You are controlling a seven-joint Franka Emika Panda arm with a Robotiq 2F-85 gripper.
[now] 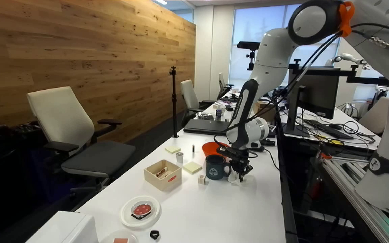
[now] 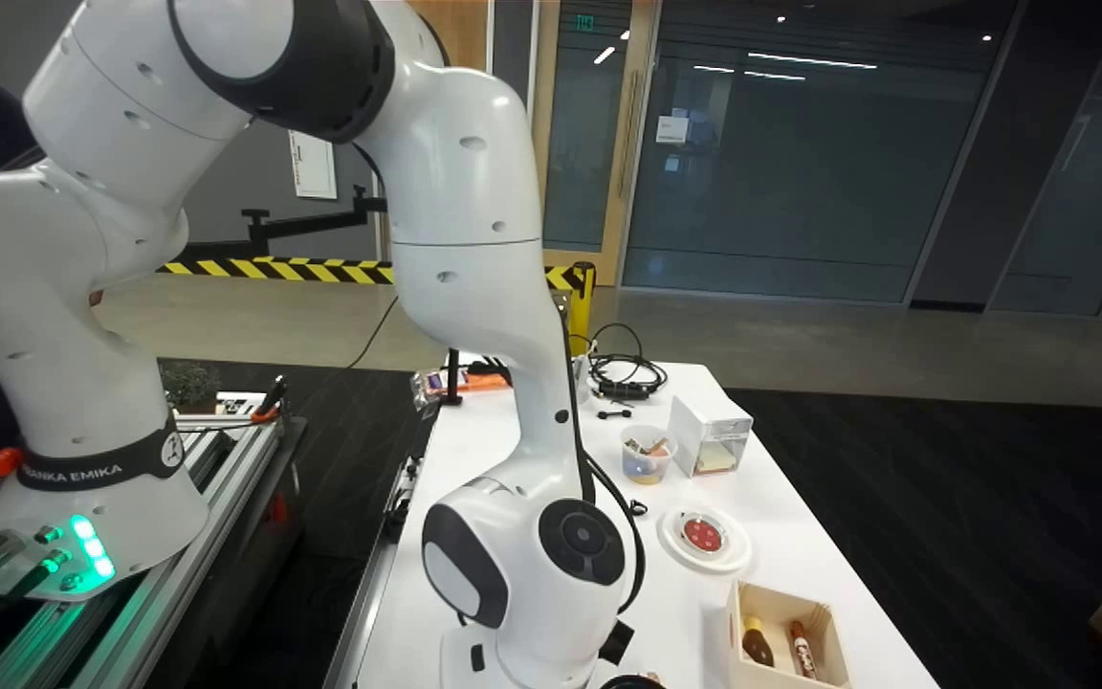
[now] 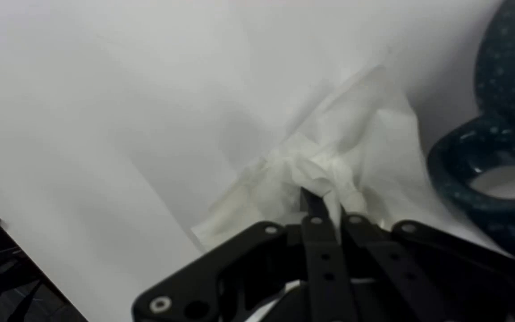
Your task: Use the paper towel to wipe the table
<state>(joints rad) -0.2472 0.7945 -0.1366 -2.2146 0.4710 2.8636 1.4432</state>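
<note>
White tabletop is supporting a speckled teal mug. Beside its handle, a thin white paper towel is lying crumpled, the gripper's jaws pinching it.

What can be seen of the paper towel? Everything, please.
The paper towel is a thin, white, crumpled sheet, tissue-like by its look, with one corner pointing away from the gripper. The gripper is shut on a bunched fold of it; the rest spreads in creases over the white table. It lies beside the dark mug, on the side of its handle; whether they touch I can't tell. The gripper hides part of it.
</note>
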